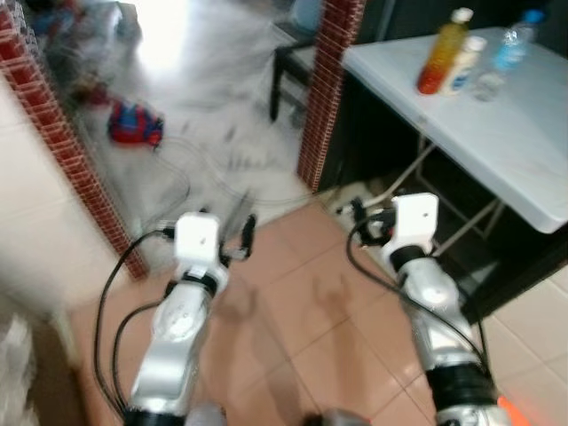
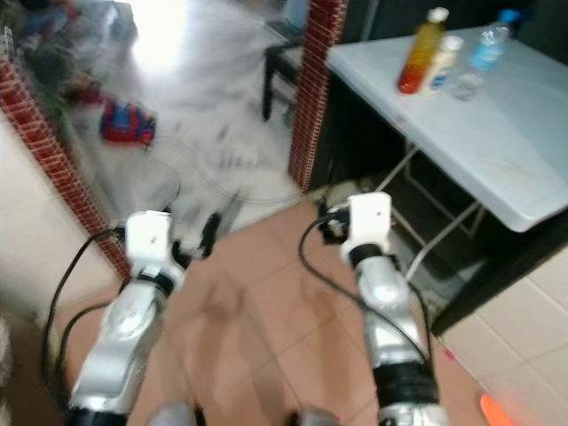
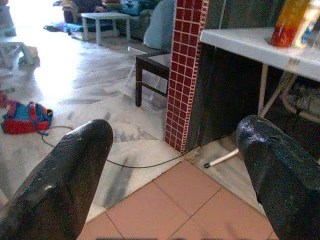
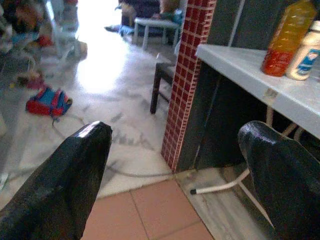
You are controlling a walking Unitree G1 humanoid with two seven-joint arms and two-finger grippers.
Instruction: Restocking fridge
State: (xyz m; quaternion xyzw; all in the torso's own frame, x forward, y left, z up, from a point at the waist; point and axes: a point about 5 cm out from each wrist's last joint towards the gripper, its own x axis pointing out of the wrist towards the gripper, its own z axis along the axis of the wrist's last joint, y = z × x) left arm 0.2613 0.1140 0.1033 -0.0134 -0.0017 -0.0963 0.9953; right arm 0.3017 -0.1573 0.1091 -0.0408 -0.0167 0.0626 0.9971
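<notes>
An orange juice bottle (image 1: 441,51), a white bottle (image 1: 463,64) and a clear water bottle (image 1: 515,40) stand at the far end of a white folding table (image 1: 506,151) on my right. Both arms are held out over the tiled floor at about table height, short of the table. My left gripper (image 1: 238,238) is open and holds nothing; its fingers (image 3: 65,185) stand wide apart. My right gripper (image 1: 364,222) is also open and holds nothing, its fingers (image 4: 280,170) spread, with the juice bottle (image 4: 284,40) beyond it.
A red brick pillar (image 1: 328,89) stands just left of the table, with a small dark side table (image 1: 288,67) behind it. A second brick edge (image 1: 62,142) runs along my left. A red and blue bag (image 1: 135,124) and a cable (image 1: 204,191) lie on the marble floor ahead.
</notes>
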